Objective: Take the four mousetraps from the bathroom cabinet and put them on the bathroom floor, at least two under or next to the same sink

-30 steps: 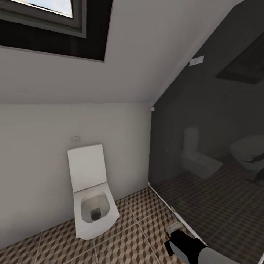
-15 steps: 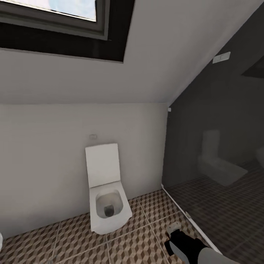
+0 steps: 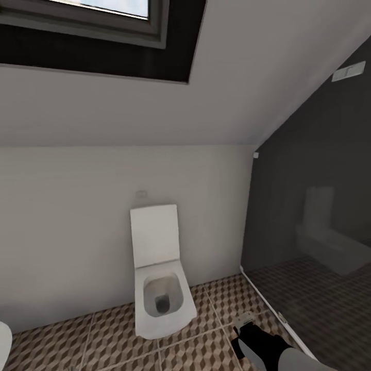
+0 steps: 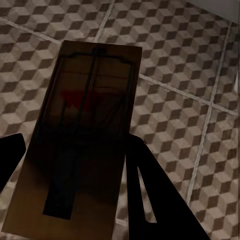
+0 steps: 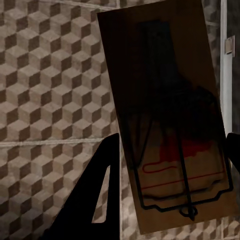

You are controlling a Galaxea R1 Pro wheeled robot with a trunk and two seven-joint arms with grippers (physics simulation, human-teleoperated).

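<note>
Each hand is clenched on a mousetrap. In the left wrist view the left hand [image 4: 75, 190] grips a flat wooden mousetrap [image 4: 85, 130] between its dark fingers [image 4: 150, 200], the trap's long axis running out along the fingers and away from the wrist, its wire bar and red mark facing the camera. In the right wrist view the right hand [image 5: 170, 195] grasps a second mousetrap [image 5: 165, 115] the same way, long axis in line with the fingers. Both traps hang over the cube-patterned bathroom floor [image 4: 190, 65], apart from it; grout lines cross beneath them.

In the head view the right hand shows low down, near the pale strip where the floor meets the darker glass-walled shower [image 3: 319, 247]. A white toilet [image 3: 159, 288] stands against the wall ahead with its lid up. A curved white edge [image 3: 4, 342], which cannot be identified, cuts in low beside the robot's left arm. No sink can be made out, but placing the traps on the floor doesn't call for turning to find one first. The open tiles between toilet and shower strip give room to lower; the strip itself is the edge to stay clear of, since the shower floor is a different surface.
</note>
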